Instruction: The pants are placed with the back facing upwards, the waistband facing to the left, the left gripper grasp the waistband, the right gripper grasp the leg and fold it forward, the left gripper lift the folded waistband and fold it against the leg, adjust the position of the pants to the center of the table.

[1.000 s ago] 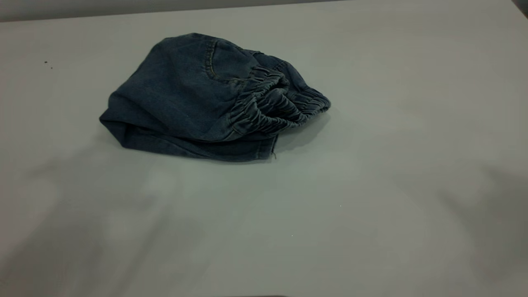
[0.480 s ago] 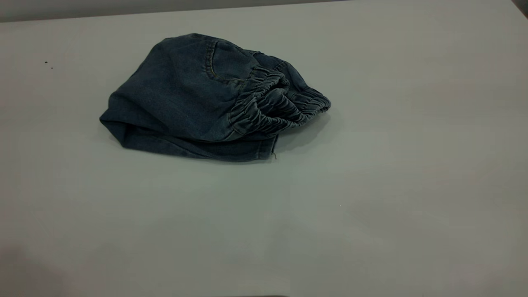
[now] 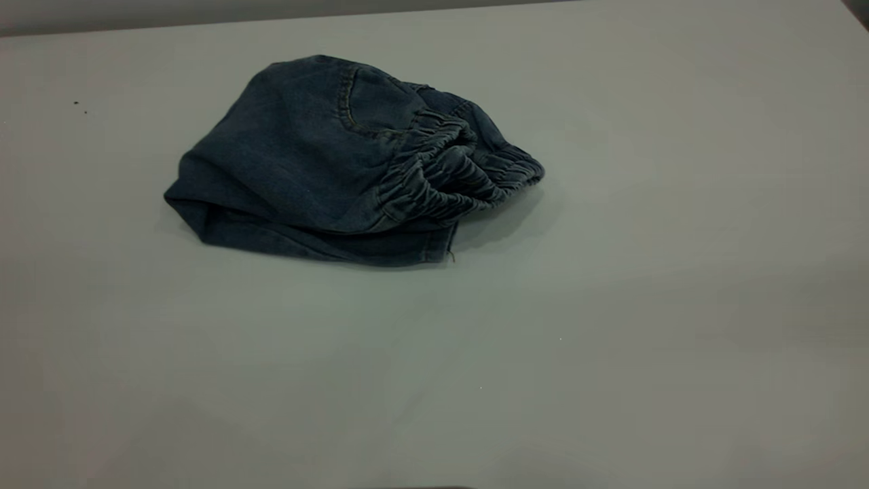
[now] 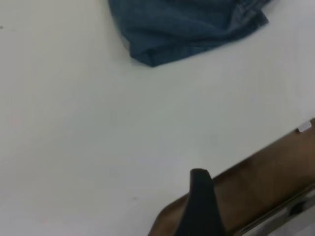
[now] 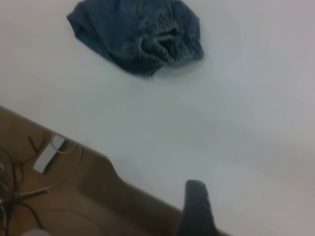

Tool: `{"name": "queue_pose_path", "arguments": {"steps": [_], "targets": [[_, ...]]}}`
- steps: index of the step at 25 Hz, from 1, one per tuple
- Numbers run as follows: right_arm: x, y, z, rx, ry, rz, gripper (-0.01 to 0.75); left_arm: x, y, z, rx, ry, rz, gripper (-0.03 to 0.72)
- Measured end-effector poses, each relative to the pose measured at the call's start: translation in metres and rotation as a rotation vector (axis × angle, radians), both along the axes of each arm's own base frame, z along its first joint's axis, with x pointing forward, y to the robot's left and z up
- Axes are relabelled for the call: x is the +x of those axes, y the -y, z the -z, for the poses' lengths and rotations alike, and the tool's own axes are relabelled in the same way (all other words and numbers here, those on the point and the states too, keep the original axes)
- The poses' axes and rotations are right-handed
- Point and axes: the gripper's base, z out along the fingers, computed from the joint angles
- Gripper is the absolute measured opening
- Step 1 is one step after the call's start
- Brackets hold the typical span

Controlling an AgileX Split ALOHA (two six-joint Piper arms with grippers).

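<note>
The blue denim pants (image 3: 339, 163) lie folded into a compact bundle on the white table (image 3: 611, 353), left of the middle and toward the far side. The ruffled waistband (image 3: 448, 176) sits on top at the bundle's right end, next to a patch pocket (image 3: 373, 102). A hemmed layer (image 3: 326, 244) shows along the near edge; I cannot tell which leg it is. Neither arm appears in the exterior view. The left gripper (image 4: 199, 201) hangs over the table's edge, far from the pants (image 4: 182, 24). The right gripper (image 5: 196, 209) is likewise well back from the pants (image 5: 138, 34).
Brown floor (image 4: 266, 182) shows beyond the table's edge in the left wrist view. A white power strip (image 5: 48, 153) with loose cables lies on the floor in the right wrist view. Wide bare tabletop surrounds the bundle.
The arm shadows on the near part of the table have faded and slid off. The pants have not moved.
</note>
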Motion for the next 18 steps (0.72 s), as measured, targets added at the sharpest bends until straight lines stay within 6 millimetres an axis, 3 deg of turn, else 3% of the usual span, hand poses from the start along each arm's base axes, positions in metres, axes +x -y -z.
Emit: {"name": "queue_pose_path", "arguments": {"steps": [11, 18], "targets": [[0.001, 0.01, 0.063, -0.06, 0.075, 0.081, 0.465, -0.012, -0.003, 0.057, 0.034, -0.1, 0.023, 0.512], [0.0, 0.011, 0.067, -0.06, 0.089, 0.084, 0.465, -0.01, 0.004, 0.084, 0.014, -0.173, 0.06, 0.512]]}}
